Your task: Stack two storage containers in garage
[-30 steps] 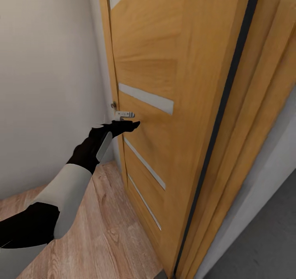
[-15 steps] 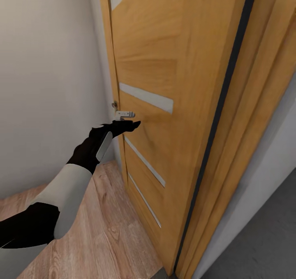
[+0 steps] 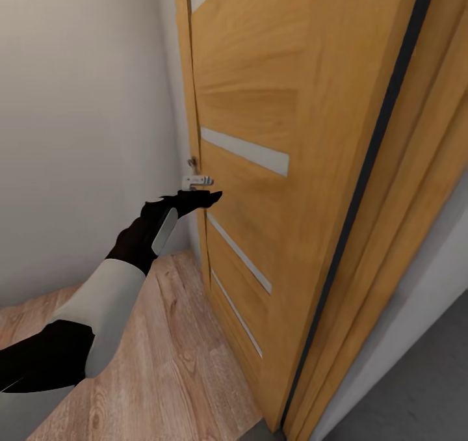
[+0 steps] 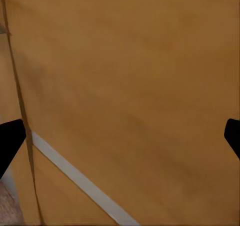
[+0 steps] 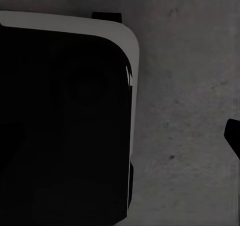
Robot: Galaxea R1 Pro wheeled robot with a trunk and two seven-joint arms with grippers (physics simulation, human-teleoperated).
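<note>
Wooden door [image 3: 260,103] faces the wide-spread, empty left end effector [image 3: 207,198].

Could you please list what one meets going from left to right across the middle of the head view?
Plain pale grey wall → black left hand → honey-coloured wooden door with pale stripes → dark vertical gap → wooden door frame.

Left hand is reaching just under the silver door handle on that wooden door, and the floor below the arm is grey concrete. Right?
Not quite. The left hand does sit just under the silver handle of the wooden door, but the floor below the arm is light wood plank, as the head view shows. Grey concrete appears beyond the doorframe.
</note>
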